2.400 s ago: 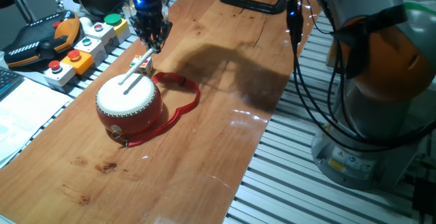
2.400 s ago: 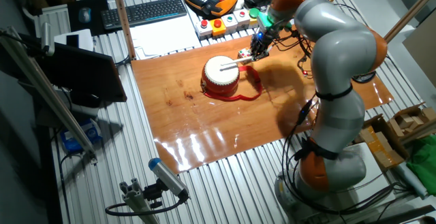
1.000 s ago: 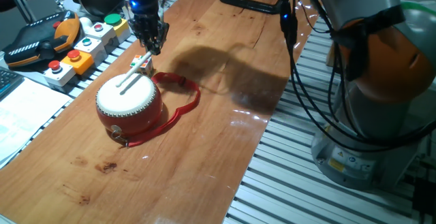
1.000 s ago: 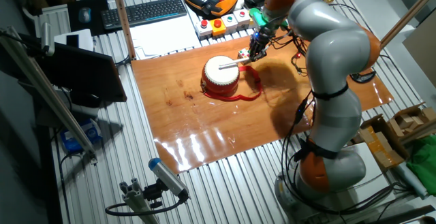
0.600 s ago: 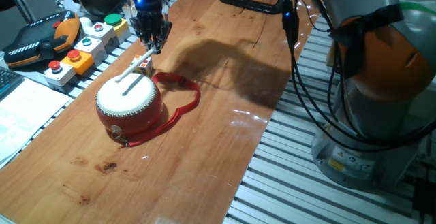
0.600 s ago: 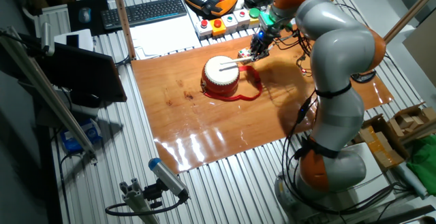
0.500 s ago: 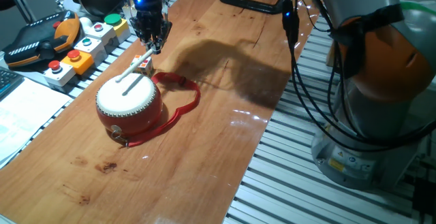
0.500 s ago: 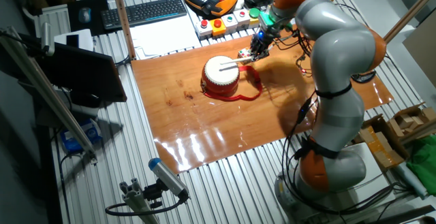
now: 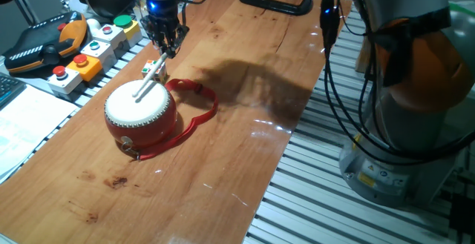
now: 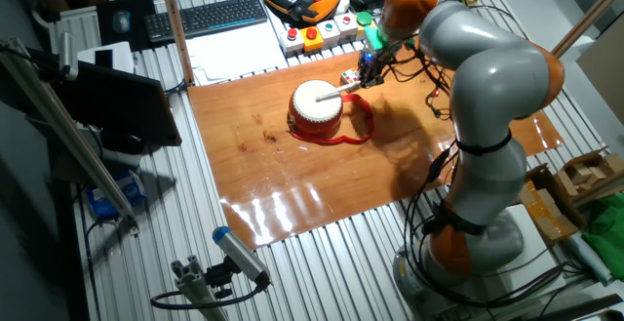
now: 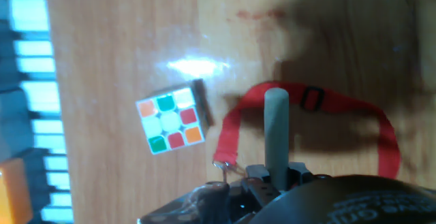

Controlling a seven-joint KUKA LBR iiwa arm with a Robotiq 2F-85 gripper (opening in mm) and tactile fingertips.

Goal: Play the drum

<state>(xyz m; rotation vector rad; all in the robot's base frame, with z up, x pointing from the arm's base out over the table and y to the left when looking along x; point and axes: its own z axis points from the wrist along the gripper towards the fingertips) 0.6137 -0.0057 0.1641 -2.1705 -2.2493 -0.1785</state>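
The tool is clamped on a pale drumstick, whose far end appears to rest on the cream head of the drum. The drum sits on the wooden surface near its button-box edge, red strap trailing toward the open middle. A small puzzle cube lies just beside the strap.

The arm is arched up from its base at the table's near-right edge and bent over toward the far edge. The gripper is pointed downward, wrist lit blue, and its fingers are clamped on a stick. In the hand view the stick is seen pinched between the fingers.
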